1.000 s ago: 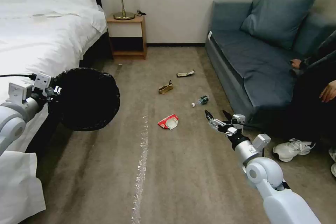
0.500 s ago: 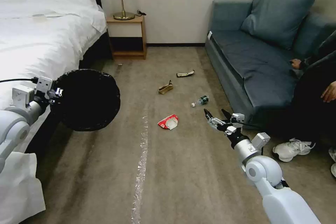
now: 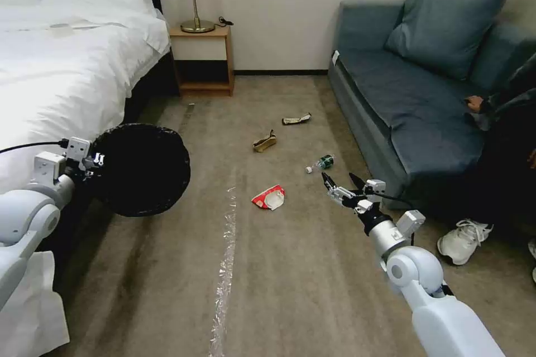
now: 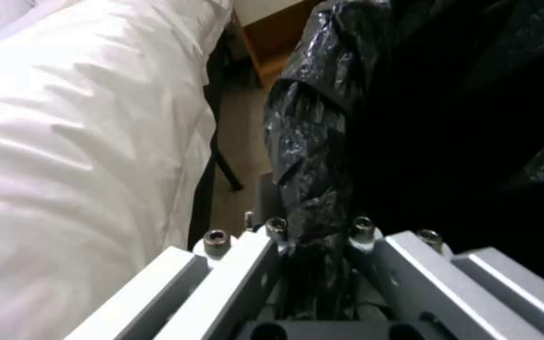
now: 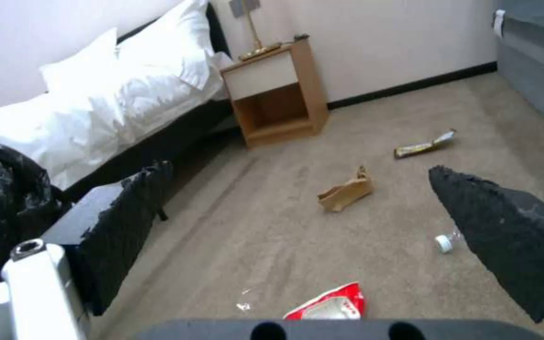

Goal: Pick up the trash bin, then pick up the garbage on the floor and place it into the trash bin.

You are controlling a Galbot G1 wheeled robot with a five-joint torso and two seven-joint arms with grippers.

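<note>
**Bedroom floor with litter, bin held up on my left**

Brown carpet [image 3: 290,268] covers the floor between a white bed [image 3: 61,67] on my left and a blue sofa [image 3: 413,106] on my right. By the far wall stands a small wooden nightstand [image 3: 204,58] with a lamp on it.

My left gripper [image 4: 313,238] has its jaws closed on the rim of the trash bin [image 3: 139,170]. I see the black bag squeezed between the jaws in the left wrist view. The bin is up off the floor, just beside the bed, and its dark mouth faces me.

My right gripper [image 3: 339,183] hangs over the carpet near the sofa. Its jaws are open and hold nothing.

The garbage is on the floor in front of me. The red-and-white carton [image 3: 269,197] lies nearest, between my two grippers. The brown paper scrap [image 3: 264,141] is farther away, and the foil wrapper [image 3: 296,119] is past that, toward the wall. A small green bottle [image 3: 320,163] lies on its side near the sofa, close to my right gripper.
</note>
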